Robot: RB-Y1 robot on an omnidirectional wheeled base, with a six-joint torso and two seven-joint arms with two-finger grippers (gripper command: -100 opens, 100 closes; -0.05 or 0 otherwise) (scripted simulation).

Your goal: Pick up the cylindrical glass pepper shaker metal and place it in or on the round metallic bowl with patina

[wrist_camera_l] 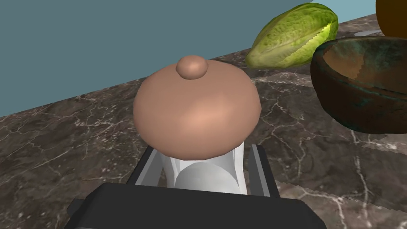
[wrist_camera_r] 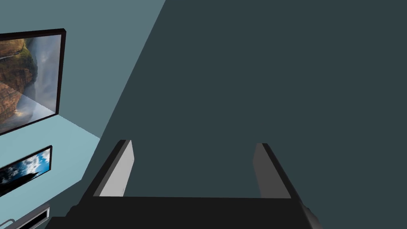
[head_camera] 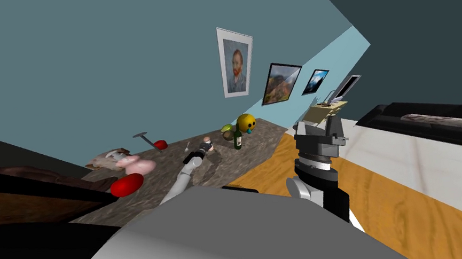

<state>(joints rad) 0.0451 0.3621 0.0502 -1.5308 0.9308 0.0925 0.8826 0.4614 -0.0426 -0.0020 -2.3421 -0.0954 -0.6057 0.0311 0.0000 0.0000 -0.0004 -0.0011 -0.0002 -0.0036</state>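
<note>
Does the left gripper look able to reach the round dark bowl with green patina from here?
Probably yes: the left gripper, shut on the white, tan-capped shaker, sits close beside the bowl, only brown marble counter between them.

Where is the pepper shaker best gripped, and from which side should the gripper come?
Grip the pepper shaker on its pale straight body, under the wider rounded brown cap, which might slip. Come at its side, not over the cap, keeping clear of the bowl, as the left gripper does.
</note>
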